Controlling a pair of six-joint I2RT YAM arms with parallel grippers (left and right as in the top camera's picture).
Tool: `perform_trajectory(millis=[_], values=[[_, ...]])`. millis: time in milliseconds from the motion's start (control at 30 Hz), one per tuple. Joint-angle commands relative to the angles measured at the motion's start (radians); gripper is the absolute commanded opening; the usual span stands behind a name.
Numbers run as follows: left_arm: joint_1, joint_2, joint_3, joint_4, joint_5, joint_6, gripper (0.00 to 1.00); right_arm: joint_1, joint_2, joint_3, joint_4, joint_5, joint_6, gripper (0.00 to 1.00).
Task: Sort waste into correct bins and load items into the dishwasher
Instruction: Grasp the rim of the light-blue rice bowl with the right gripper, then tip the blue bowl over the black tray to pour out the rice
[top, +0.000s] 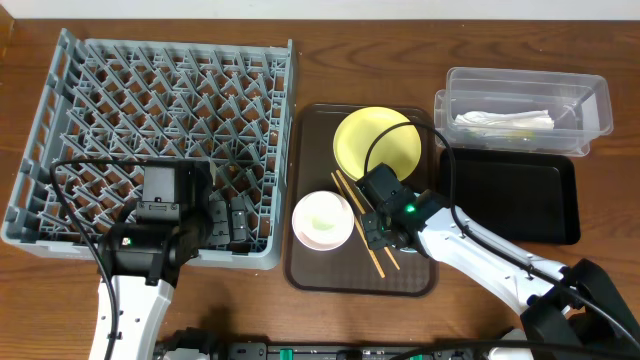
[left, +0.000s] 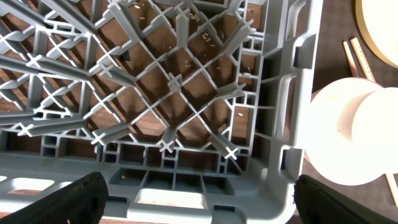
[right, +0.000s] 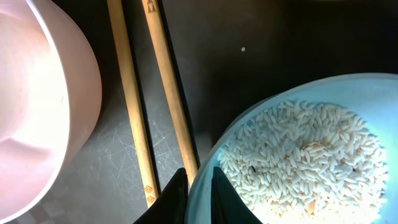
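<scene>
The grey dish rack (top: 150, 110) fills the left of the table. My left gripper (top: 228, 218) hangs open and empty over the rack's front right corner (left: 202, 205). On the brown serving tray lie a yellow plate (top: 377, 140), a whitish bowl (top: 322, 220) and two wooden chopsticks (top: 356, 215). My right gripper (top: 382, 228) is shut on the rim of a light blue bowl (right: 348, 87), pinching it at the left edge (right: 198, 193). White rice grains (right: 305, 155) fill that bowl. The arm hides the blue bowl from overhead. A white napkin (top: 505, 122) lies in the clear tub (top: 590, 100).
The shallow black tray (top: 510, 195) lies right of the brown serving tray (top: 310, 270), below the clear tub. In the right wrist view, the chopsticks (right: 134, 112) lie between the whitish bowl (right: 37, 106) and the blue bowl. The whitish bowl (left: 354, 130) sits just beyond the rack wall (left: 280, 112).
</scene>
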Motion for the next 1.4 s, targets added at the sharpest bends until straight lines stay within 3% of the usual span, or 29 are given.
perform_trajectory(millis=[0,233,367,467,833,1033,1367], values=[[-0.003,-0.001,0.023,-0.003,-0.008,-0.002,0.98,0.01,0.001,-0.006,-0.012,0.033,0.008,0.11],[-0.003,-0.001,0.023,-0.003,-0.008,-0.002,0.98,0.022,0.002,-0.01,-0.015,0.033,0.009,0.1],[-0.003,-0.001,0.023,-0.003,-0.008,-0.002,0.98,0.021,0.002,-0.011,-0.028,0.033,0.008,0.01],[-0.003,-0.001,0.023,-0.003,-0.008,-0.002,0.98,0.021,0.001,-0.01,-0.025,0.033,0.008,0.01],[-0.003,-0.001,0.023,-0.003,-0.008,-0.002,0.98,-0.021,-0.083,0.184,-0.109,0.032,0.003,0.01],[-0.003,-0.001,0.023,-0.003,-0.008,-0.002,0.98,-0.145,-0.153,0.238,-0.159,-0.012,0.001,0.01],[-0.003,-0.001,0.023,-0.006,-0.008,-0.002,0.98,-0.519,-0.167,0.216,-0.172,-0.341,-0.051,0.01]])
